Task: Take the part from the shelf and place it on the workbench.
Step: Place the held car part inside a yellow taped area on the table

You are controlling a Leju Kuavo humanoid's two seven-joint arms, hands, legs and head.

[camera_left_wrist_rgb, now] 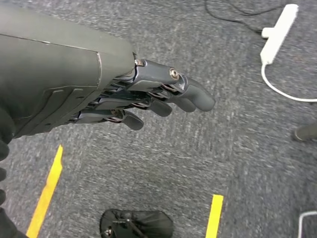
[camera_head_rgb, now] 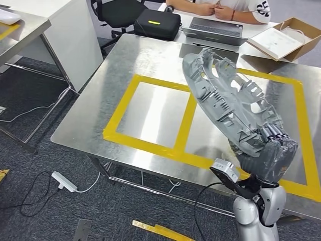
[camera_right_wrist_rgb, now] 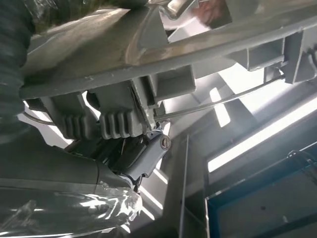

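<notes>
Shiny steel table [camera_head_rgb: 151, 65] with yellow tape squares [camera_head_rgb: 185, 120] fills mid-frame, and the grey ribbed plastic part [camera_head_rgb: 230, 103] hangs tilted over its right square, gripped by the right hand [camera_head_rgb: 271, 155] at lower right. I'd say lower it level inside the tape before letting go. The left hand [camera_left_wrist_rgb: 149, 96] dangles over carpet, fingers straight, holding nothing.

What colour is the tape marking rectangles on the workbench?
Yellow tape on the bare metal workbench, clearest in the head view.
</notes>
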